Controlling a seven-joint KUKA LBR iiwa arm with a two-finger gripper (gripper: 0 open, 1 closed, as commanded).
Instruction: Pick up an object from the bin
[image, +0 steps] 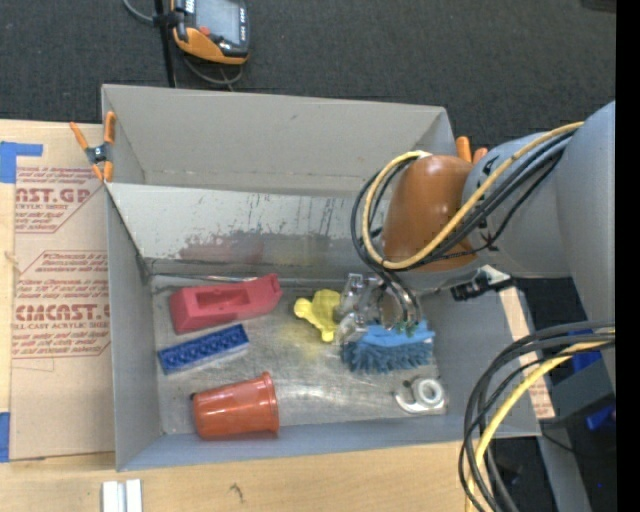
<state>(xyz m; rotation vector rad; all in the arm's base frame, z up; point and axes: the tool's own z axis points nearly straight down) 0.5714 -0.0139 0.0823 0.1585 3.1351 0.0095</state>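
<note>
Looking down into the grey bin (130, 300), you find the gripper (368, 315) low over the right half of the floor. It sits under the arm's orange wrist cover (425, 205) and its looped yellow-and-black cables (375, 215). Its metal tip lies between 2 things. A lumpy yellow plastic toy (318, 310) is just to its left, and a blue bristly brush (388, 348) is just beneath it in the view, toward the near wall. The tip is touching the brush's upper edge or sits right beside it, and you cannot tell which. You also cannot tell whether the gripper is spread or closed, because its metalwork blends with the bin floor there.

You have 4 more things on the floor. A white ring (422, 393) lies just beside the brush, toward the near right corner. Well apart on the left, a red block (225, 302) with a recess in its top lies near the back wall. A blue studded strip (203, 348) lies tilted just in front of the block. An orange-red cup (237, 405) lies on its side by the near wall.
</note>
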